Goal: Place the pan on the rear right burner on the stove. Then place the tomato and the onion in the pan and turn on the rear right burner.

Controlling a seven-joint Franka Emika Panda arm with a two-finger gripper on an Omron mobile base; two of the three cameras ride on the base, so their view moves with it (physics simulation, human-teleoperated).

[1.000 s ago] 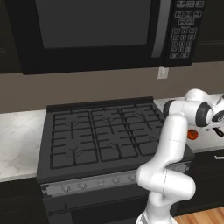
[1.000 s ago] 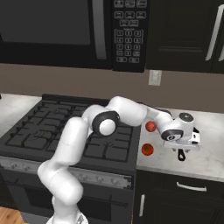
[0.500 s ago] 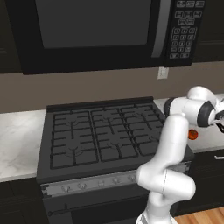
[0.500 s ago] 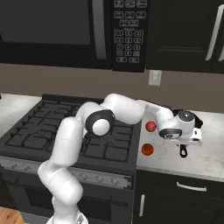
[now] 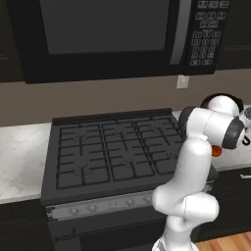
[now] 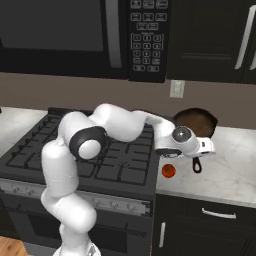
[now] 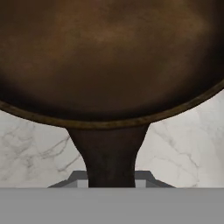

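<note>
Black handle: between the gripper (image 6: 200, 152) jaws, clamped
Pan (image 7: 109, 57): above the marble counter (image 6: 227, 170), right of the stove (image 5: 112, 152)
Onion (image 6: 168, 171): on the counter just beside the stove edge

Dark cabinets (image 6: 210, 40), marble counter (image 6: 230, 170)

No legible text, microwave keypad (image 6: 146, 40) markings too blurred

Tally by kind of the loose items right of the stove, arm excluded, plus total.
pan: 1
onion: 1
tomato: 1
Total: 3
</note>
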